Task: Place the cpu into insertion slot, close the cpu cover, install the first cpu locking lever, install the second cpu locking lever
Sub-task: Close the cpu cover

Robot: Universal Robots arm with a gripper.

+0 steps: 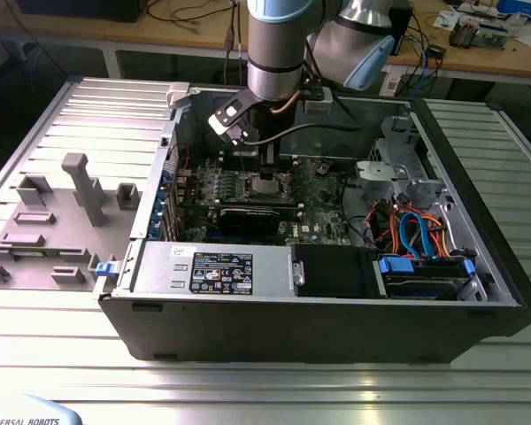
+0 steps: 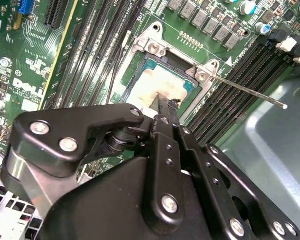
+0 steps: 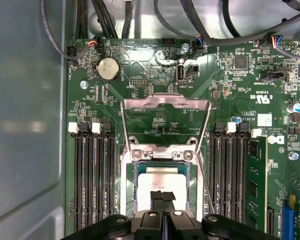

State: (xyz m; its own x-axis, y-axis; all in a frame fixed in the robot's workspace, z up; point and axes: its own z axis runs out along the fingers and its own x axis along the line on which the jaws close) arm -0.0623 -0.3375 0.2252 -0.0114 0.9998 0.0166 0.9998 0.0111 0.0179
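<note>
Black metal gripper (image 3: 162, 194) is closest in both wrist views, its two fingers (image 2: 162, 107) pressed together into a narrow tip with nothing between them. The tip is over the flat square silver-grey cpu (image 3: 162, 181); I cannot tell if it touches. The cpu lies in the square insertion slot with shiny rim (image 3: 162, 155) on the green motherboard (image 3: 230, 90). The thin shiny metal cpu cover frame (image 3: 165, 103) stands swung open. A thin steel locking lever (image 2: 250, 93) sticks out free beside the slot.
</note>
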